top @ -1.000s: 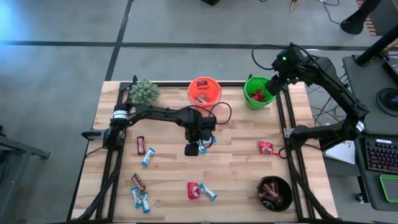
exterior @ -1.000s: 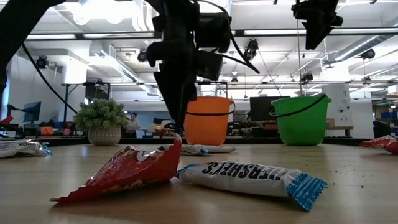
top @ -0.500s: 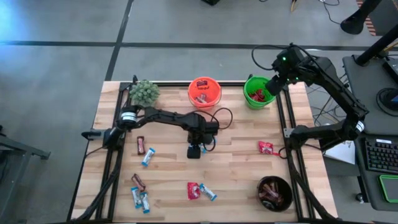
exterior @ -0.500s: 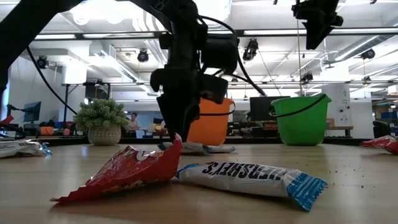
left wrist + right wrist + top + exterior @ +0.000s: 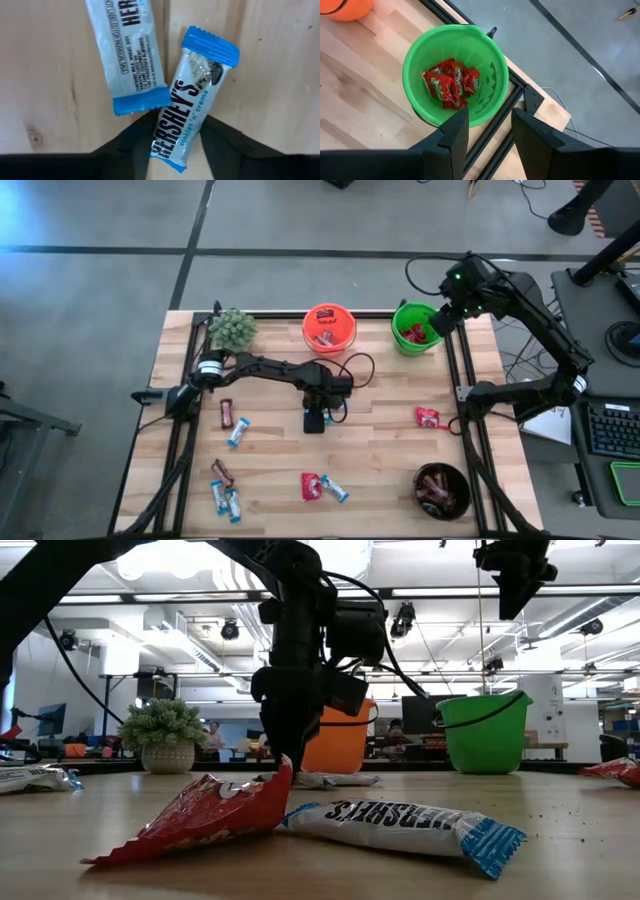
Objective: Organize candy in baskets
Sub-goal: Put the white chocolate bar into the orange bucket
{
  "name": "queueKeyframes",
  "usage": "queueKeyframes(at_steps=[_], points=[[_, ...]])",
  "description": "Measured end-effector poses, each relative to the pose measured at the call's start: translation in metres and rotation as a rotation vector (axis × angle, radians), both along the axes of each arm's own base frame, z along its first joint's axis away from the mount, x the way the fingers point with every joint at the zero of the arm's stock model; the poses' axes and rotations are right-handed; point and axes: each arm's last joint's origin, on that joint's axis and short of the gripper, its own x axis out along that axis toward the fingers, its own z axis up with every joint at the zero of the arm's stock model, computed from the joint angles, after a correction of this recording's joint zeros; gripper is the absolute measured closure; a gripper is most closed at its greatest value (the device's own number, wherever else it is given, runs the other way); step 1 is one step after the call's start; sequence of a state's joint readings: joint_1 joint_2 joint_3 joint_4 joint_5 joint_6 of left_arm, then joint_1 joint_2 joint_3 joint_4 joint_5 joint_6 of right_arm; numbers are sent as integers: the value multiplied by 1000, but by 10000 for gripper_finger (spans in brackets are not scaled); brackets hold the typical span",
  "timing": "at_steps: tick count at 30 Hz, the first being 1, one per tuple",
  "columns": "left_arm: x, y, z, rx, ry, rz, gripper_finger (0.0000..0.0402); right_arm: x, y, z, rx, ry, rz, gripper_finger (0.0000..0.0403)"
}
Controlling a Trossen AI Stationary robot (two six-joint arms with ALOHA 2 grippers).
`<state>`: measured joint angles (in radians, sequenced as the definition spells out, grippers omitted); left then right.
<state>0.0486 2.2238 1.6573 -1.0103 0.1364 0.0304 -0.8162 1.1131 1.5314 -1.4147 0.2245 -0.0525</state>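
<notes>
Wooden planks make up the table top (image 5: 380, 430) in the high view. The left gripper (image 5: 315, 422) is down at mid-table over blue-and-white wrapped bars. The right gripper (image 5: 441, 320) hangs over the bright green pail (image 5: 415, 327) at the far right edge. A bright orange pail (image 5: 329, 327) stands at far centre with a fuzzy grey-green ball plant (image 5: 232, 328) to its left, and a black bowl (image 5: 442, 489) of dark-wrapped candies sits near right. More candies lie on the left side, near centre, and one red packet (image 5: 428, 417) at right.

Low view: a shiny red packet (image 5: 200, 815) touches a light blue-and-white bar (image 5: 405, 826) up close; the left gripper reaches the table behind them.

Left wrist view: the dark fingers (image 5: 135, 140) stand narrowly apart on either side of a blue-and-white cookies-and-cream bar (image 5: 192, 102), close to its edges; I cannot tell if they press it. A second such bar (image 5: 127, 52) lies just beside.

Right wrist view: the two fingers (image 5: 454, 132) stand apart with nothing between, above the green pail holding red packets (image 5: 451, 83).
</notes>
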Motion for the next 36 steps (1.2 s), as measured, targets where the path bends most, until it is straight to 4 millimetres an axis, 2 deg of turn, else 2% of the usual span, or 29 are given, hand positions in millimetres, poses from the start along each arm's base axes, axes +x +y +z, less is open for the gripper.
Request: queueKeyframes(at_steps=[8,15,19,29,36], points=[[-1,1,-1,-13,14,10,385,-4,4,3,-14,-13,1,265],[-10,-3,1,-117,99,13,393,-6,6,4,-25,-12,14,267],[-12,-4,9,-121,122,13,395,-5,5,4,-26,-5,22,267],[5,-2,66,-107,4,-7,396,-5,5,4,-29,13,64,267],[15,7,115,-18,-102,3,396,-1,10,4,69,-110,216,266]])
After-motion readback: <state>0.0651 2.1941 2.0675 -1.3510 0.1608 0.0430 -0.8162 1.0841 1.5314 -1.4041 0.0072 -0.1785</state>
